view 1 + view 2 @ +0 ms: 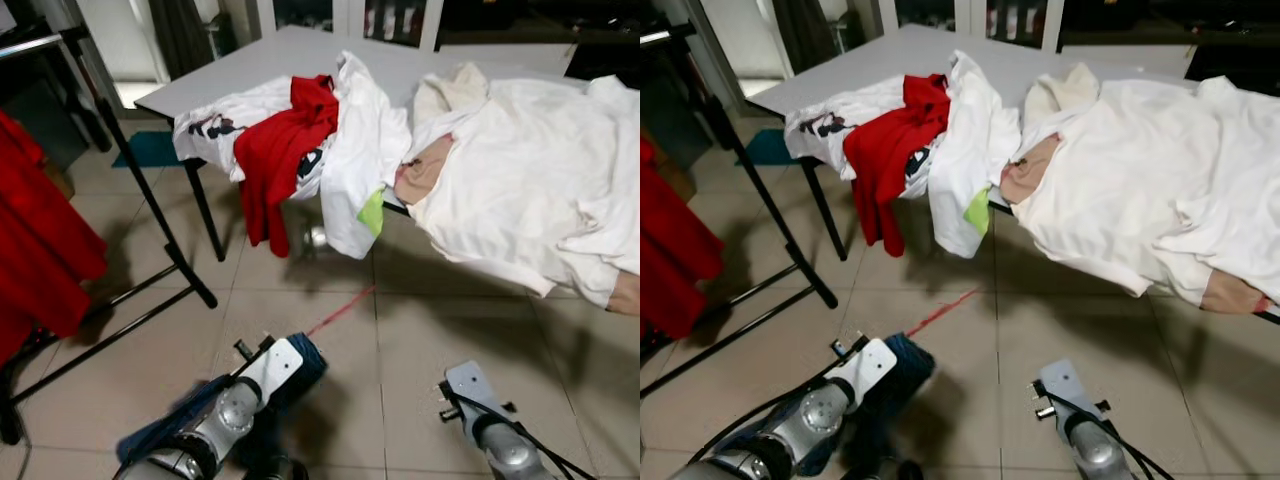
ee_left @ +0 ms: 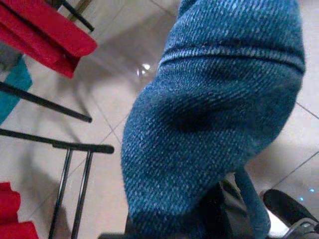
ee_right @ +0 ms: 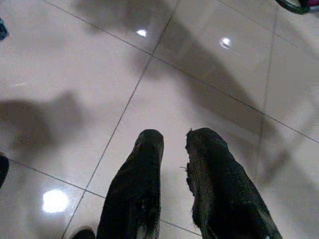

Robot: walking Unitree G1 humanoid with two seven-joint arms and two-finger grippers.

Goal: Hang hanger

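Your left end effector (image 1: 300,358) carries a blue denim garment (image 2: 209,124) draped over it; its finger state can't be told. Your right end effector (image 3: 174,144) hangs narrow over floor tiles (image 3: 75,74), the clothes-heaped counter (image 1: 250,60) well ahead.

A table (image 1: 250,62) stands ahead with a heap of clothes (image 1: 330,140) on it — some spill over its front edge. A clothes rack (image 1: 150,205) stands to the left on the tiled floor (image 1: 400,330), with a garment (image 1: 40,240) hanging — left of the table.
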